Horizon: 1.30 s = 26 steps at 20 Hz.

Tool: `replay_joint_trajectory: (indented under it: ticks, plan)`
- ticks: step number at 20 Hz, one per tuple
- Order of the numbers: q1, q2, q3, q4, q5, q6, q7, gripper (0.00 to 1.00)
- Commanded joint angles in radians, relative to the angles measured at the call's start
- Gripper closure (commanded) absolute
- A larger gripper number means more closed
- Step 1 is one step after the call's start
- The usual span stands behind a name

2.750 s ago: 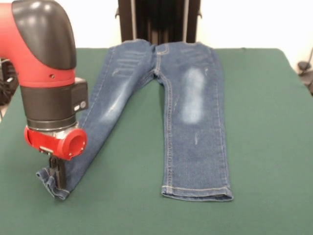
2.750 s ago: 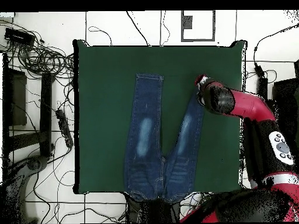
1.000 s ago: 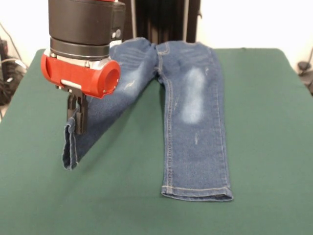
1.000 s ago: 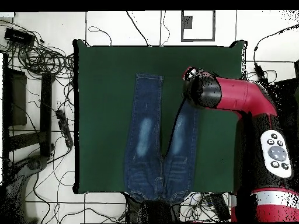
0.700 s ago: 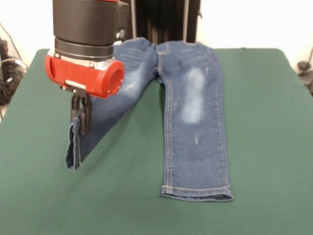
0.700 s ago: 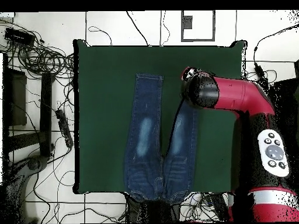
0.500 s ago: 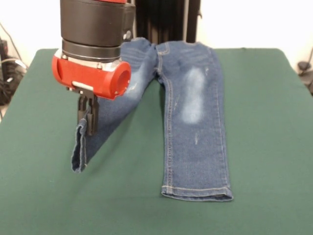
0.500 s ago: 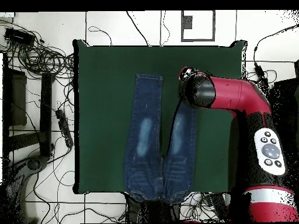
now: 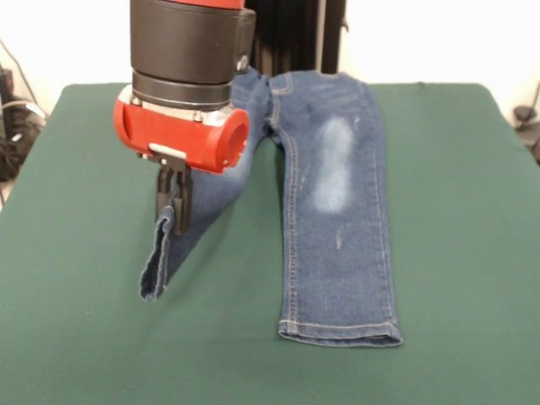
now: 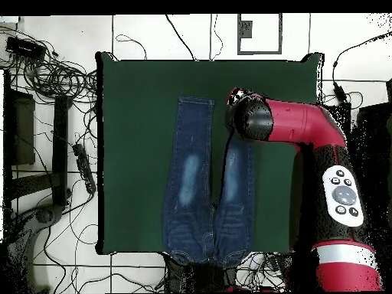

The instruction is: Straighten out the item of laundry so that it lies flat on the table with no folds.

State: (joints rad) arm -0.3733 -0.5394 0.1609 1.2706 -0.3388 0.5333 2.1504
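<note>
Since the frame half a second earlier, the lifted leg of the jeans (image 9: 333, 181) has swung toward the flat leg, narrowing the gap between them; its hem (image 9: 156, 261) hangs on edge, its lowest corner at or near the cloth. The gripper (image 9: 175, 205) is closed on that hem. The other leg and waistband lie flat on the table (image 9: 456, 253), waistband at the far edge. The arm (image 10: 295, 122) reaches in from the side in the overhead view.

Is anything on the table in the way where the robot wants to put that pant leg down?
Nothing visible. The end effector holds the jeans leg's hem lifted, and the table beneath and beside it is bare green cloth. The other leg lies apart.
</note>
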Motion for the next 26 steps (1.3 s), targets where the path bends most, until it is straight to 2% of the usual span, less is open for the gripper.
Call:
replay_joint_trajectory:
  ticks: [1,13,26]
  plan:
    - [0.076,0.067,0.022,0.002,0.064,-0.056,0.183,1.0]
    - [0.12,0.134,-0.008,-0.048,0.079,-0.085,0.181,1.0]
    - [0.098,0.185,0.017,-0.092,0.083,-0.107,0.122,1.0]
